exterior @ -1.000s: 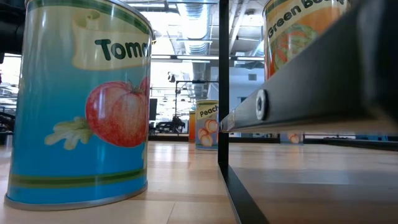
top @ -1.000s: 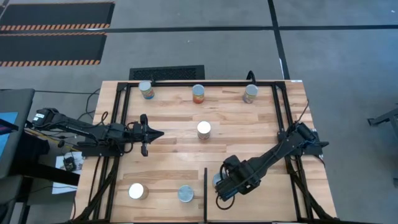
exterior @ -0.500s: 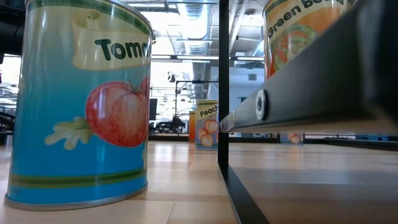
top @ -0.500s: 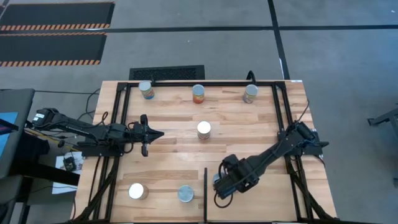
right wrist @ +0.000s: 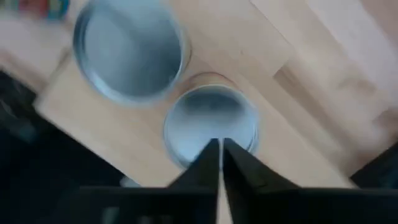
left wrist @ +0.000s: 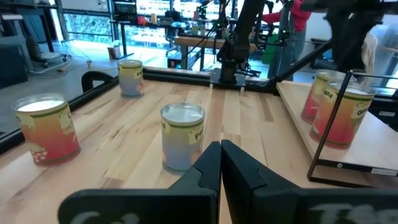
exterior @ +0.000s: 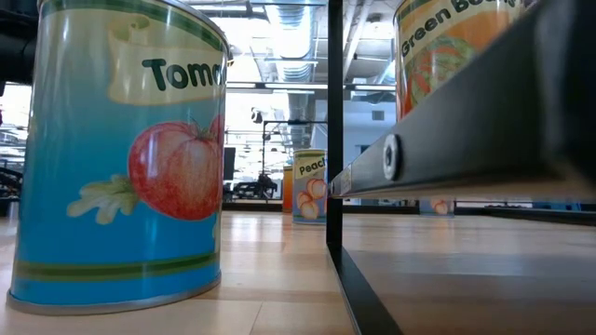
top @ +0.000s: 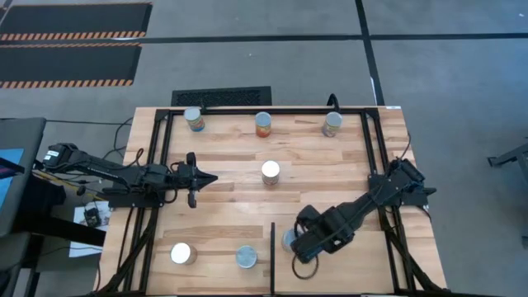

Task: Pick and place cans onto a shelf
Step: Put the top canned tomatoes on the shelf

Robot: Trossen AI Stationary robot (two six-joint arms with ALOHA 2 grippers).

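Cans are spread over the counter point(top: 330, 165) in the high view: three along the upper edge, at upper left point(top: 194, 119), upper centre point(top: 263, 124) and upper right point(top: 332, 124), one at the centre point(top: 271, 172), and two at the lower left point(top: 181, 253) and lower centre point(top: 247, 257). The shelf point(top: 363, 264) is taken to be the lower-right section, marked off by a thin black divider bar point(top: 272, 247). Just right of that bar, the right gripper point(top: 300, 247) is placed over the shelf, and a silver can top point(top: 288, 240) is seen at its edge. In the right wrist view two round tops are seen from above, a larger one point(right wrist: 129, 48) and a second one point(right wrist: 211, 127) directly ahead of the gripper, whose fingers point(right wrist: 239, 165) are pressed together at their tips with nothing between them. This suggests a can set down on the shelf and let go, though that is a judgement only. The left gripper point(top: 202, 176) is held at the left of the frame, pointing toward the centre can point(left wrist: 182, 137); its fingers point(left wrist: 208, 168) are closed on nothing, so the arm appears to be waiting. In the low view a tomato can point(exterior: 121, 154) stands left of the divider.
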